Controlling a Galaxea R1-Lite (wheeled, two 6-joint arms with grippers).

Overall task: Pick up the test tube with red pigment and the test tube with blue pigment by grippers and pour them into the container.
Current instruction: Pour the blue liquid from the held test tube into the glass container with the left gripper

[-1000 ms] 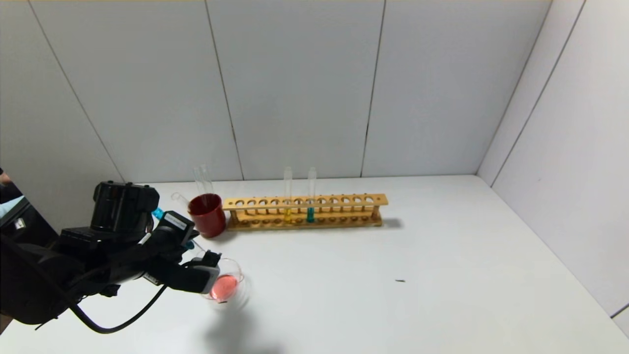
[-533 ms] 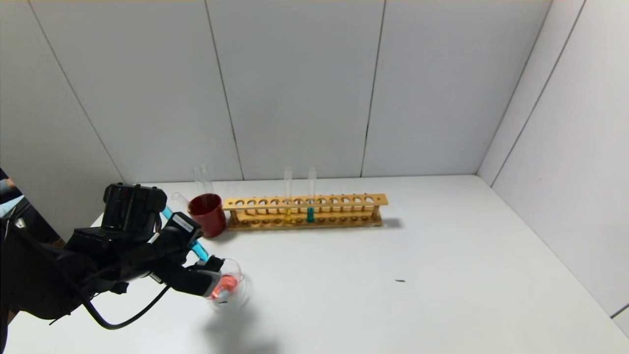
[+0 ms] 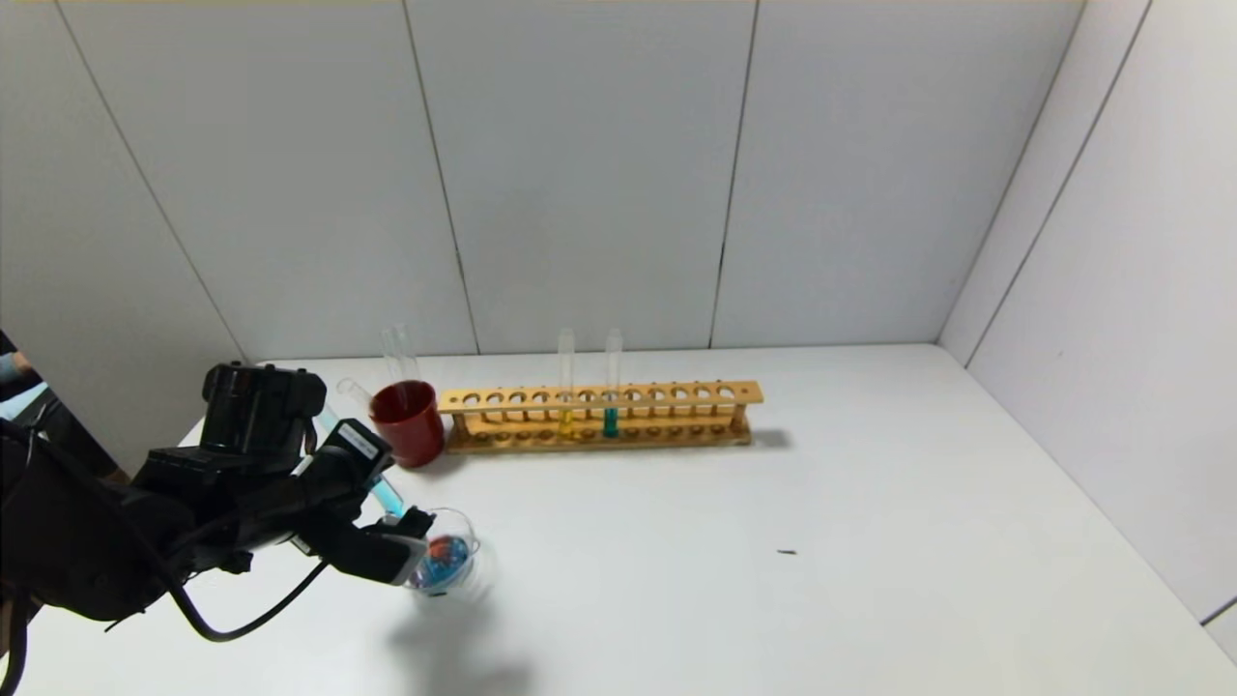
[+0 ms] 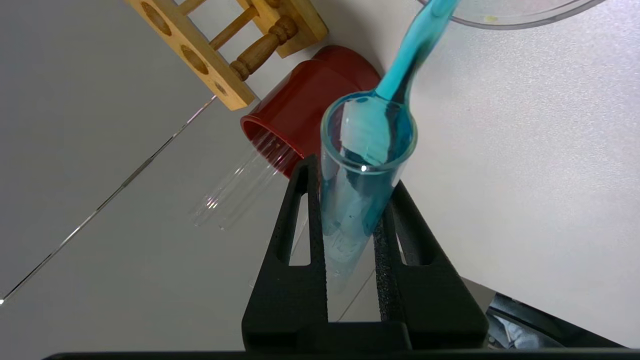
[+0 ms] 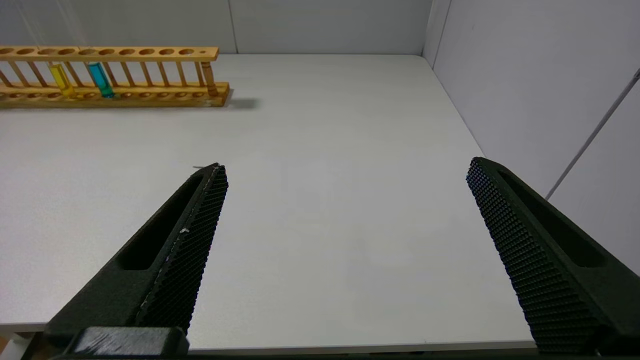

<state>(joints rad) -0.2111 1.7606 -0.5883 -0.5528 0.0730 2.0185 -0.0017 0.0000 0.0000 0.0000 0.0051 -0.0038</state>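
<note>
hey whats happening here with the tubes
The left gripper holds the blue tube tilted, and blue liquid is streaming out of it into the glass dish, which holds red and blue liquid. The right gripper hangs open above bare table, away from the work. A yellow tube and another blue one stand in the rack.

The right gripper hangs above a white desk, its two black textured fingers spread wide apart with nothing between them. Well beyond them, at the far edge of the desk, a wooden tube rack stands by the wall. It holds a tube of yellow liquid and, just beside it, a tube of blue liquid.
</note>
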